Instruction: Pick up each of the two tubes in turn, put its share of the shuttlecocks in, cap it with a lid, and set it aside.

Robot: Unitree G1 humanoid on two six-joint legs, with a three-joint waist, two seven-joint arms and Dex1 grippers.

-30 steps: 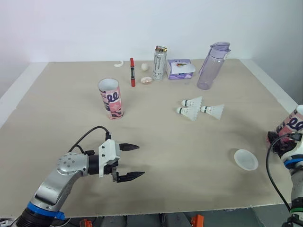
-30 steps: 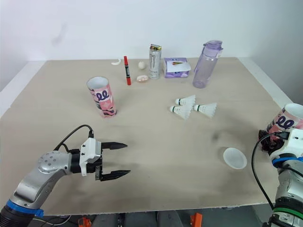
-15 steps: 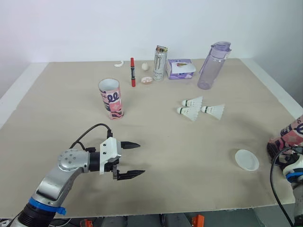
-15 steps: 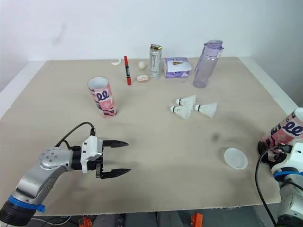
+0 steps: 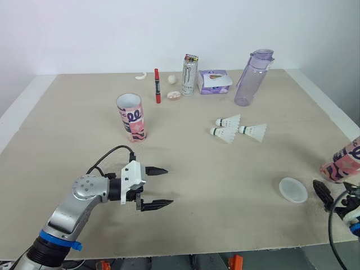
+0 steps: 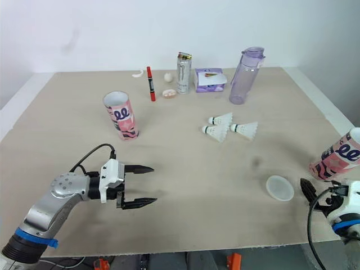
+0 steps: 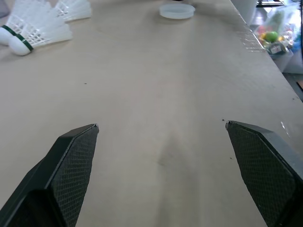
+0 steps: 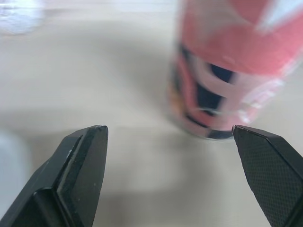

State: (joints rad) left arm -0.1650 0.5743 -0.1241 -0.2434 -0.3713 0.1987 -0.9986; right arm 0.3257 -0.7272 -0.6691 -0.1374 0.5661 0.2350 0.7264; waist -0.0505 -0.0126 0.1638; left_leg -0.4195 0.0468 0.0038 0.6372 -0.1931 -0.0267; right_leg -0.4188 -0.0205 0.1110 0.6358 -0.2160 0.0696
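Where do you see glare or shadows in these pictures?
Left wrist view: a pale sheen streaks the table along its edge. Left eye view: light is soft and even; the upright tube casts just a faint shadow at its base.

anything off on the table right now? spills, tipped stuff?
Nothing spilled or damaged. One flag: the right tube sits close to the right edge of the table and looks tilted outward, though that may be camera angle. The right gripper is open, just short of it.
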